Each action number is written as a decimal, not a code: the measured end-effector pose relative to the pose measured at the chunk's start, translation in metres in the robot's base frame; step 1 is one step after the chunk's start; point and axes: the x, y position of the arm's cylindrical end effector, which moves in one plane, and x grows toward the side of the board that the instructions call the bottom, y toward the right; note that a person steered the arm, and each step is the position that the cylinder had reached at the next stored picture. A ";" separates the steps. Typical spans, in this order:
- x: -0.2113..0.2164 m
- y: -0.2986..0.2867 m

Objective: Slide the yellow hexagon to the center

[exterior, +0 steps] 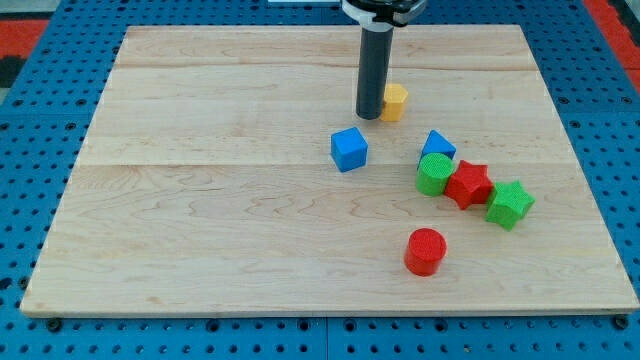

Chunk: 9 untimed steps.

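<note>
I have no jaws, only my tip [369, 116], resting just left of the yellow hexagon [395, 101] near the desk's [200, 250] top. I'm still positioning: next I should get round behind it and push down-left toward centre.
</note>
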 end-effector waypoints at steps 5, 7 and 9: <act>-0.033 0.125; -0.072 -0.002; -0.091 0.086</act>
